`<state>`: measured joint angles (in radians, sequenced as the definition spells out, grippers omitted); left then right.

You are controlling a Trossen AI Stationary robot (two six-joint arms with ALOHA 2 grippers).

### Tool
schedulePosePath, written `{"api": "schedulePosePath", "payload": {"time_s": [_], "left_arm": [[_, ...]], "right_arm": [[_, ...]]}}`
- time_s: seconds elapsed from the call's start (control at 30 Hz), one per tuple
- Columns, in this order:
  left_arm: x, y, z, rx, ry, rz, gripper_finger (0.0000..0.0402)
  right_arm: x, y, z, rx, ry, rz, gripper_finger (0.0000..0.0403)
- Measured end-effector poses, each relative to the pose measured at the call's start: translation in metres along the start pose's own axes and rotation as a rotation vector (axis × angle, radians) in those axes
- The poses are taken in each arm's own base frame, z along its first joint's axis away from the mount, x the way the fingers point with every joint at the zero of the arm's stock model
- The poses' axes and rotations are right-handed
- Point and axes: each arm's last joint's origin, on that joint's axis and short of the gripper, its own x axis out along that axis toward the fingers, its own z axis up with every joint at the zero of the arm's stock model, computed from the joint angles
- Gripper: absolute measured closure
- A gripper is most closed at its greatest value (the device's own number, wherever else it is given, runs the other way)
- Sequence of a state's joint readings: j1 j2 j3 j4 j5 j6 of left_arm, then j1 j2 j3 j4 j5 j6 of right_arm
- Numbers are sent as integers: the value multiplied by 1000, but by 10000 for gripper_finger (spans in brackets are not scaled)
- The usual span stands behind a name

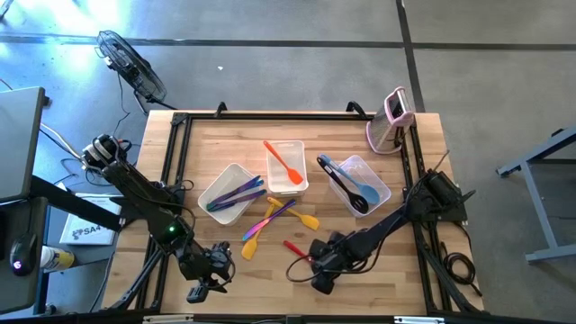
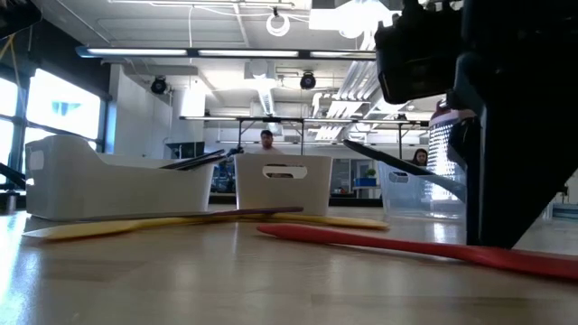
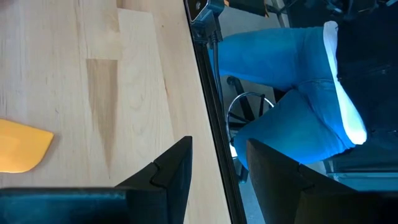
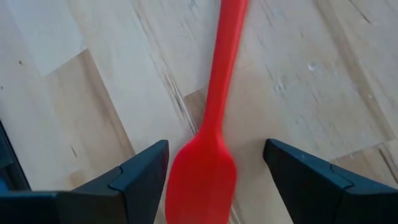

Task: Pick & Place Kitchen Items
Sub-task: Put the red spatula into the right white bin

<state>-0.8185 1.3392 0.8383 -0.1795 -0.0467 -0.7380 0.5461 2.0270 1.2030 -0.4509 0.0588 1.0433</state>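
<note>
A red spoon [image 4: 208,155] lies flat on the wooden table [image 1: 423,270], also seen as the red spoon [image 2: 406,246] in the low view. My right gripper [image 4: 214,177] hangs over it, pointing steeply down, open; its fingers stand on either side of the spoon's bowl [image 4: 200,183] without touching it. In the high view the right gripper [image 1: 315,263] sits at the spoon's near end [image 1: 306,256]. My left gripper [image 3: 217,168] is open with nothing between its fingers, over the table's near edge; in the high view the left gripper [image 1: 202,288] is at the near left. A yellow spatula blade [image 3: 22,146] lies beside it.
Two white tubs and a clear one stand mid-table: the left tub [image 1: 216,187] holds blue and purple utensils, the middle tub [image 1: 297,151] an orange spatula, the right tub [image 1: 378,173] black and blue ones. Loose yellow, orange and purple utensils [image 1: 270,220] lie between. A pink-and-white gadget [image 1: 391,121] stands far right. A person's jeans [image 3: 280,81] show beyond the near edge.
</note>
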Motion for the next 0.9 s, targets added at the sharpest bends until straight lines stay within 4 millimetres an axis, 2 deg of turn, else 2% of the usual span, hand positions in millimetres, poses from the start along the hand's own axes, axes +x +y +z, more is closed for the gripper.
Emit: {"api": "schedulePosePath", "payload": {"time_s": [0.9], "left_arm": [[0, 0, 0, 0, -2, -5, 254]], "right_arm": [[-1, 6, -10, -33, -47, -17, 133]]}}
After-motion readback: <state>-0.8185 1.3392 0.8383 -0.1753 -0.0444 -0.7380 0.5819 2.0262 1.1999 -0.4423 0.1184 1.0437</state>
